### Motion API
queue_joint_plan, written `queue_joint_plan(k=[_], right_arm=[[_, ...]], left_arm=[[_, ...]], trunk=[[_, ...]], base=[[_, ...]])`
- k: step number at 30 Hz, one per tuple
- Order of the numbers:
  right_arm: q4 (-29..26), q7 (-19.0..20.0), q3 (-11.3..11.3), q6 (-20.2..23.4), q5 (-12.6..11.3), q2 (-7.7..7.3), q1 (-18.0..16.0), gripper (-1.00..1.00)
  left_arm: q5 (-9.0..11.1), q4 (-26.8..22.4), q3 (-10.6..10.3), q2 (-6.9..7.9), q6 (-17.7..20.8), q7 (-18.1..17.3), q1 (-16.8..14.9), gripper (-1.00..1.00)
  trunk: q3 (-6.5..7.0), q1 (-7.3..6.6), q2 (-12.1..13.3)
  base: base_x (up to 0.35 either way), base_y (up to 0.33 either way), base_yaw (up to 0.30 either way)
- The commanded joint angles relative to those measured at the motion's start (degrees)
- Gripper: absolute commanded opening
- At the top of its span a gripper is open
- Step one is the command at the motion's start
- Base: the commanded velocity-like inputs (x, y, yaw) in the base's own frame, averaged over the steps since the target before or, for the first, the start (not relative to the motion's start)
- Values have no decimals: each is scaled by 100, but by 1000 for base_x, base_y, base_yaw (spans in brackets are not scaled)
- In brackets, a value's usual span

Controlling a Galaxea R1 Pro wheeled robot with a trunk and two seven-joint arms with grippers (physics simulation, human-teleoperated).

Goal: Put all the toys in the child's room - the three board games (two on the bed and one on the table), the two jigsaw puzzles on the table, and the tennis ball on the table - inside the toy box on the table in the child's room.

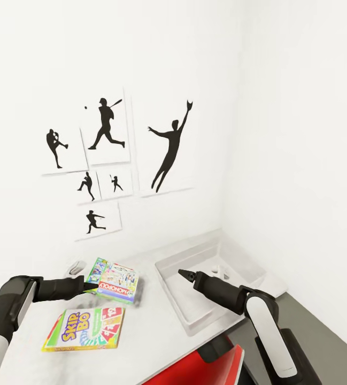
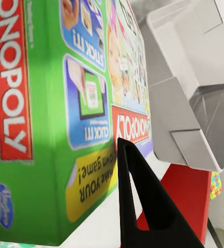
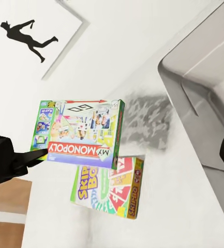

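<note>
White corner walls with black silhouette pictures (image 1: pixel 106 160) above pale table (image 1: pixel 29 369). Left gripper (image 1: pixel 90 287) clenched on Monopoly box (image 1: pixel 114 280), raised left of toy box (image 1: pixel 194 315), above Skip-Bo box (image 1: pixel 85 330). Right gripper (image 1: pixel 183 274) over bin, state unclear.

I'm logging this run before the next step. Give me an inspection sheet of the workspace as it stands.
Surface: pale grey table, in a white corner.
Job's things: Monopoly box lifted off the table, held at its edge by the left gripper; Skip-Bo box flat on the table; toy box beside them, with small white items inside.
Clutter: red object at the table's near edge.
Grippers: left shut on Monopoly box; right gripper over the toy box, state unclear.
Cables: nothing seen.
Surroundings: black silhouette pictures on the wall.
</note>
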Motion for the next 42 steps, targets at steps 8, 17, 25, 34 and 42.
queue_joint_plan(k=[8,17,25,34,42], right_arm=[[-5,-59,0,15,-61,1,-3,100],[-5,-59,-3,15,-61,1,-3,100],[-5,-59,-8,15,-61,-3,-3,100],[-13,-59,-10,17,-67,-7,-3,100],[-14,-59,-11,20,-67,-7,-3,100]], left_arm=[[-25,0,13,3,40,-39,-4,-100],[-25,0,13,4,33,-39,-4,-100],[-25,0,13,4,33,-39,-4,-100],[-25,0,13,3,33,-39,-4,-100],[-25,0,13,4,33,-39,-4,-100]], trunk=[[-5,3,-7],[-5,3,-7],[-5,3,-7],[-5,3,-7],[-5,3,-7]], base=[[22,7,0],[90,0,0],[10,0,0],[0,0,0],[0,0,0]])
